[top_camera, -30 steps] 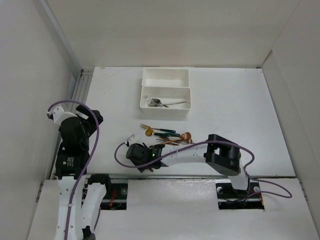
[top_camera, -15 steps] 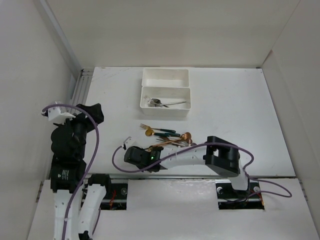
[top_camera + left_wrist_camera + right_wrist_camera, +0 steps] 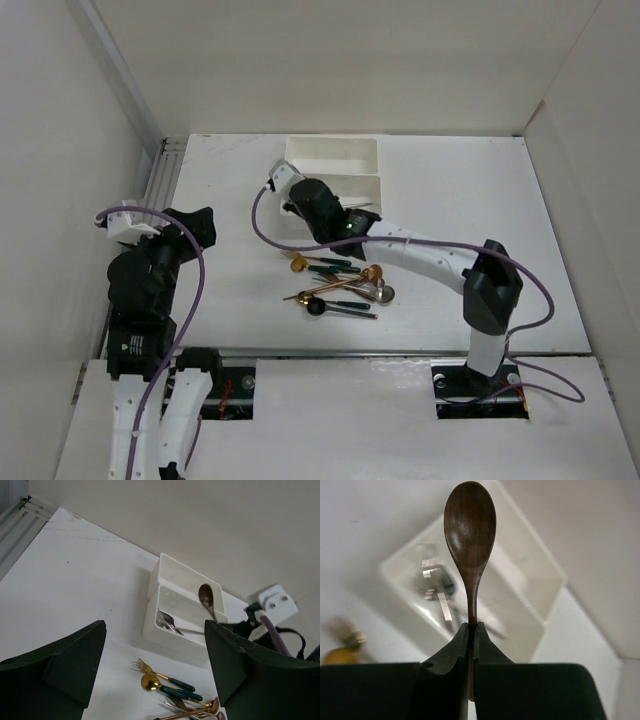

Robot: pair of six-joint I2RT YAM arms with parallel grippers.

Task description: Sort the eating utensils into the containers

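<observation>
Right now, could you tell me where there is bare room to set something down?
The far tray is empty. Bare table lies left of both trays, toward the left arm, and right of them to the edge. Crowded: the near tray holds forks, the right fingers hold a brown spoon over the trays, and the utensil pile lies in front.

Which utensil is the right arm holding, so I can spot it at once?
At the far middle of the table, over the white tray that holds forks, the right gripper pinches a brown spoon by its handle, bowl upward. It is the only dark brown piece and the only one in the air; the loose utensils nearby are gold, copper or green-handled and lie flat.
</observation>
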